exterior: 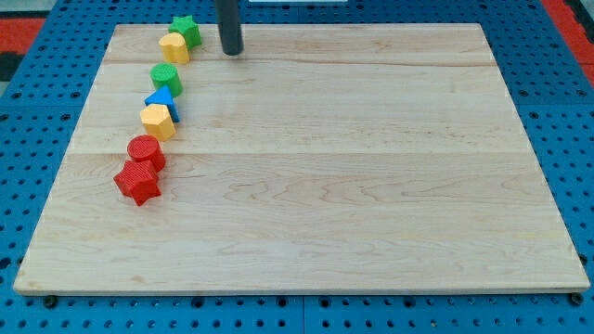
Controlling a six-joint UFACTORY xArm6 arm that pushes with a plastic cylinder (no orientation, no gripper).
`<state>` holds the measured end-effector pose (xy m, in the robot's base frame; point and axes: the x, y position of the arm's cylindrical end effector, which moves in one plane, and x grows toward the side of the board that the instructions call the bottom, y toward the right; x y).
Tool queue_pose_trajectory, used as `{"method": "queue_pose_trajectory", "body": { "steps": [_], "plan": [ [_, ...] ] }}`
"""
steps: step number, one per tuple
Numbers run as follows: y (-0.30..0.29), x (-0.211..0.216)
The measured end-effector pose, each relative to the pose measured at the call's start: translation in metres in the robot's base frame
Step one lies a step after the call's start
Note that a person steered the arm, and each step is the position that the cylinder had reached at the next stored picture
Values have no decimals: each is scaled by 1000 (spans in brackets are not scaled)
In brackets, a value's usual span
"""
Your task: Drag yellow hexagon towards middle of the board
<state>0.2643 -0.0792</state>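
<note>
The yellow hexagon (158, 121) lies near the board's left edge, in a line of blocks running from the view's top to the lower left. It touches the blue triangle (162, 99) just above it. My tip (231, 52) rests on the board near the top edge, right of a second yellow block (174, 46) and apart from it. The tip is well above and right of the yellow hexagon and touches no block.
The line also holds a green star (187, 29) at the top, a green cylinder (166, 77), a red cylinder (146, 151) and a red star (137, 183) at the lower end. The wooden board (371, 186) lies on a blue pegboard.
</note>
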Motion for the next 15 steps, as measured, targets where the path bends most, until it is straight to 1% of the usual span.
{"method": "queue_pose_trajectory", "body": {
  "steps": [1, 2, 4, 5, 6, 8, 9, 10, 11, 12, 13, 14, 15],
  "plan": [
    [52, 53],
    [91, 123],
    [124, 258],
    [127, 322],
    [119, 354],
    [36, 355],
    [-47, 348],
    [-131, 320],
    [-202, 278],
    [-226, 229],
    [-220, 172],
    [-178, 142],
    [-142, 141]
  ]
}}
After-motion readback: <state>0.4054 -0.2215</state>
